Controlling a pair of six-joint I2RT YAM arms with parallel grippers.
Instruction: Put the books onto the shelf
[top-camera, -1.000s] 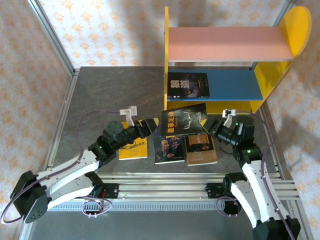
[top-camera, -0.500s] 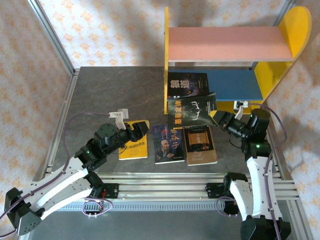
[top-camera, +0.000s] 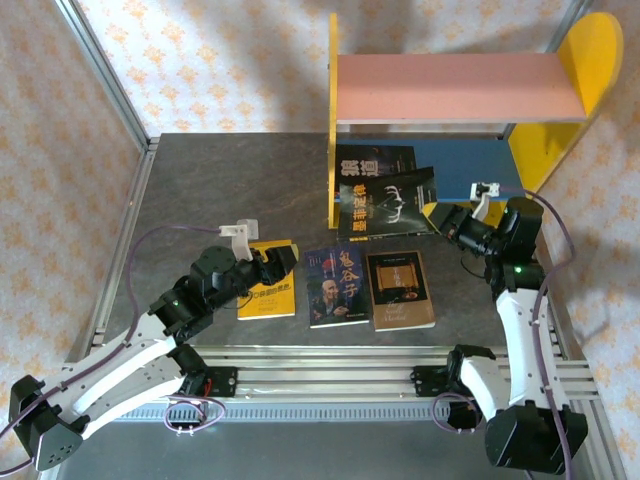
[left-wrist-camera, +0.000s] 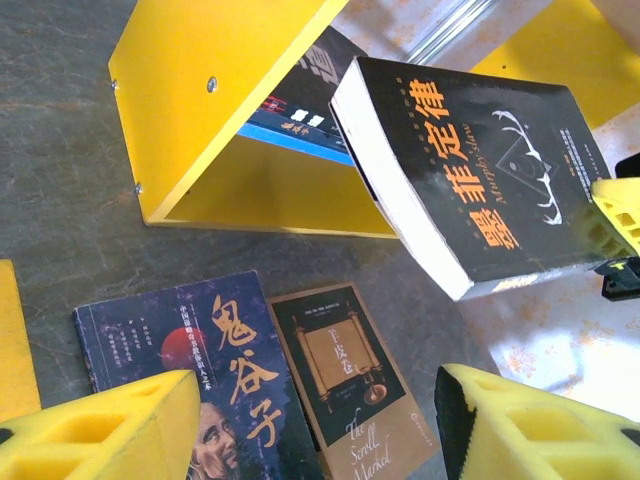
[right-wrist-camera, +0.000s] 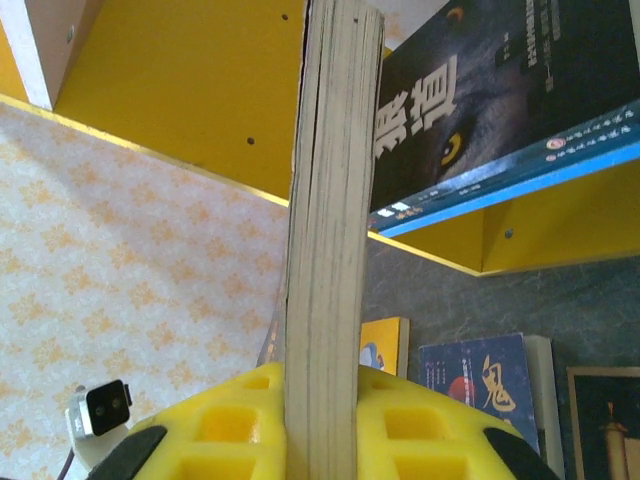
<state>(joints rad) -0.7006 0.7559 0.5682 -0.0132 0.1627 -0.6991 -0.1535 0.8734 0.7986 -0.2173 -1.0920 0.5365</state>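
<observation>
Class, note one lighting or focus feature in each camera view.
Top external: even light, the shelf casting a soft shadow on the wall. Left wrist: glare whitens the papered wall below the held book. Right wrist: that book's page edge looks sharp; no glare.

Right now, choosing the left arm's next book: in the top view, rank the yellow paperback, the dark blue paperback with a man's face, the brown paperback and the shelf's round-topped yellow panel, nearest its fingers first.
1. Yellow paperback, under the left fingers.
2. Dark blue paperback, to their right.
3. Brown paperback, further right.
4. Round-topped yellow panel, far back right.
</observation>
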